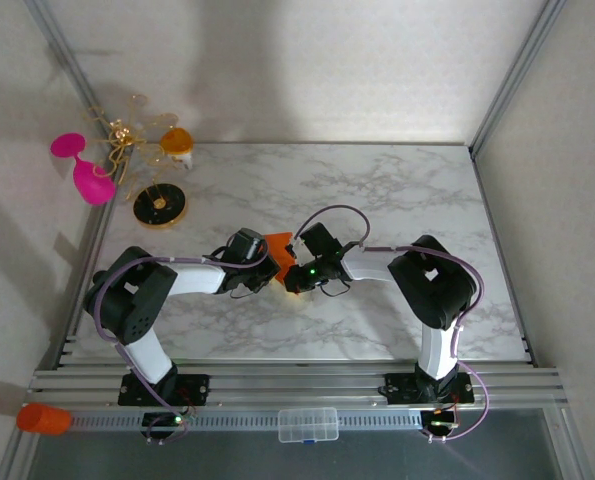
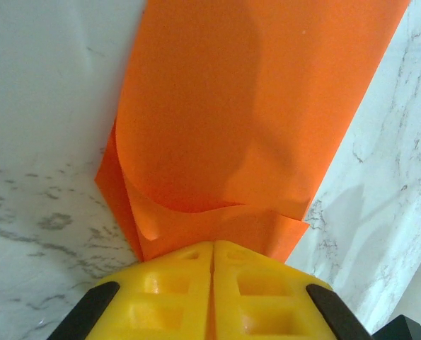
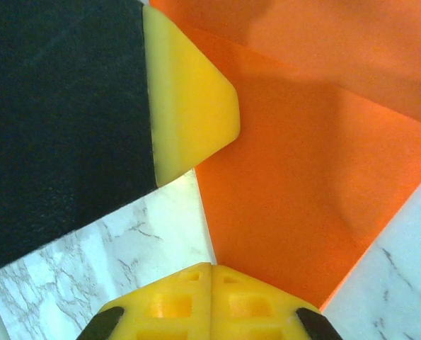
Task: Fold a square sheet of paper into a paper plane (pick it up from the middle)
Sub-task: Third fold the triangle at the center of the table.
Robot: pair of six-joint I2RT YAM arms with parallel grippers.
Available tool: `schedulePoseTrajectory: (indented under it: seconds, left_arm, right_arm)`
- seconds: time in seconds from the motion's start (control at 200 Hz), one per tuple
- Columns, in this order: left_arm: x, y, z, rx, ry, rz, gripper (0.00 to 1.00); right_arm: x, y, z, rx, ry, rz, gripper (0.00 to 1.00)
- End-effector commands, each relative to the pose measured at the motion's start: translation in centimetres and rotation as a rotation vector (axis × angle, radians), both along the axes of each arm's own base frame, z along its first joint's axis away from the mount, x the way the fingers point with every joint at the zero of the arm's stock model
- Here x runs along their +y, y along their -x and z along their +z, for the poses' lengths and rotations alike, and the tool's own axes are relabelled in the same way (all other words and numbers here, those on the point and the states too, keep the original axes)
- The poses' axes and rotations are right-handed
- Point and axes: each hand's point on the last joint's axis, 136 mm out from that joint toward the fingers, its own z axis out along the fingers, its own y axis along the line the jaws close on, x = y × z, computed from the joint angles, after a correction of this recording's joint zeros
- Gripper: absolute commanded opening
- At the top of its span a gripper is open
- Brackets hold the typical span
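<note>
Square sheet of paper point(image 1: 279, 243) is lying mid-table on the marble table point(image 1: 377, 190), wedged between the two wrists. It's already partly folded, showing creased, overlapping layers.

Left gripper point(image 1: 271, 263): in the left wrist view point(image 2: 212, 249) the yellow fingers are pressing flat together, no gap at the seam. The tips are butting against the near edge of the paper point(image 2: 252, 106), where a loose flap is curling up. Can't tell if it's pinching a layer or just pushing down on it.

Right gripper point(image 1: 290, 276): in the right wrist view point(image 3: 211, 269) the fingers are also closing fully, with the tips touching a corner of the paper point(image 3: 288, 177). Same ambiguity on the grip. One yellow left finger point(image 3: 189, 106) is showing here, sitting at the paper's edge.

Far left corner is holding a pink goblet point(image 1: 89, 178) and an orange-and-white cup point(image 1: 178, 141), both well apart from the paper.
</note>
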Motion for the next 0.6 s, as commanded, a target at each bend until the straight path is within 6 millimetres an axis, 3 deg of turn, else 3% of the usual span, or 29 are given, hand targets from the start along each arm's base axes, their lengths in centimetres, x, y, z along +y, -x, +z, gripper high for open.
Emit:
schedulePoseTrajectory:
  seconds: [0.0, 0.426, 0.501, 0.591]
  left_arm:
    - [4.2, 2.6, -4.6, 0.133, -0.167, 0.047, 0.09]
    - [4.3, 2.3, -4.5, 0.130, -0.166, 0.031, 0.09]
    - [4.0, 2.2, -4.3, 0.123, -0.155, 0.024, 0.09]
    - [3.6, 2.0, -4.0, 0.118, -0.143, 0.015, 0.09]
  right_arm:
    - [-2.4, 1.8, -2.2, 0.052, 0.097, 0.003, 0.02]
    - [-5.0, 3.9, -1.7, 0.067, 0.085, 0.003, 0.03]
    - [-4.6, 3.2, -0.3, 0.030, 0.047, -0.009, 0.02]
    - [-3.1, 2.1, 2.9, -0.044, -0.054, -0.014, 0.03]
